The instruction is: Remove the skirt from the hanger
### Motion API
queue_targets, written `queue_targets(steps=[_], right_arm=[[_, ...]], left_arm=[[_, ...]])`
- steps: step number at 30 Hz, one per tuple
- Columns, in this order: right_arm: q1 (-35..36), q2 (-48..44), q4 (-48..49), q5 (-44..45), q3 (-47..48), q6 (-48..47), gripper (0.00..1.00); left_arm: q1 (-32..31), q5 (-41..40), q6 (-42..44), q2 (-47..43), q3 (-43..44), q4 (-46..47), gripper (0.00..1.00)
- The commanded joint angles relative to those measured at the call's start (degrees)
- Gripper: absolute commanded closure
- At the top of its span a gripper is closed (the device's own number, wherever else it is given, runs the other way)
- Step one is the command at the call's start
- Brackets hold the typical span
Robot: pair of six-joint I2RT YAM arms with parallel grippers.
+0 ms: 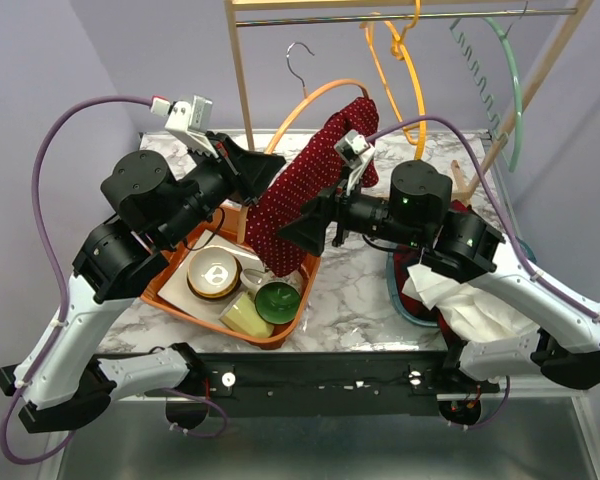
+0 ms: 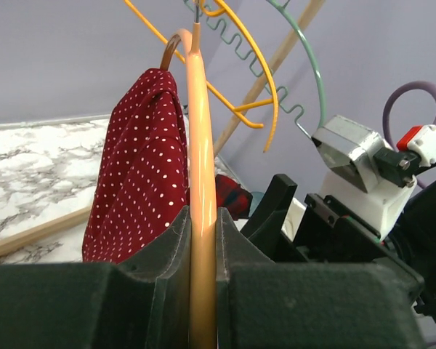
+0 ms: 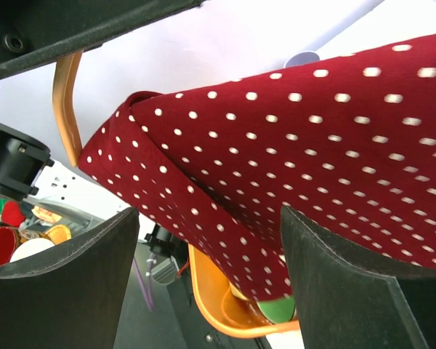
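Draping polka-dot skirt [image 1: 300, 190] over smooth curved hanger [image 2: 201, 145]

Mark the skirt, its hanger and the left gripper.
skirt [image 1: 295, 195], top external view, middle of the draped red dotted cloth.
hanger [image 2: 200, 131], left wrist view, its peach bar above the fingers.
left gripper [image 2: 202, 222], left wrist view, between the fingertips clamping the bar.
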Motion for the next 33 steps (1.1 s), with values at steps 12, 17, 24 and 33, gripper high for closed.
queue_targets(steps=[12,17,24,33], right_arm=[[2.61,1.83,5.31,2.43,-1.93,-0.07,0.99],[2.61,-5.11,6.19,7.17,-5.09,1.33,0.99],[2.61,-18.47,3.39,14.39,-6.68,1.69,0.99],[2.52,-28.93,-4.44,17.72,-1.94,-0.5,1.0]], left_arm=[[-0.05,-1.82,-0.16,-1.09,1.23,6.62,1.0],[-0.05,-5.08,2.56,-2.15,0.69,5.65,1.0],[0.04,-16.42,10.03,-1.8,3.51,-1.46,1.0],[-0.05,-21.52,13.73,-0.31,5.97,-4.2,1.0]])
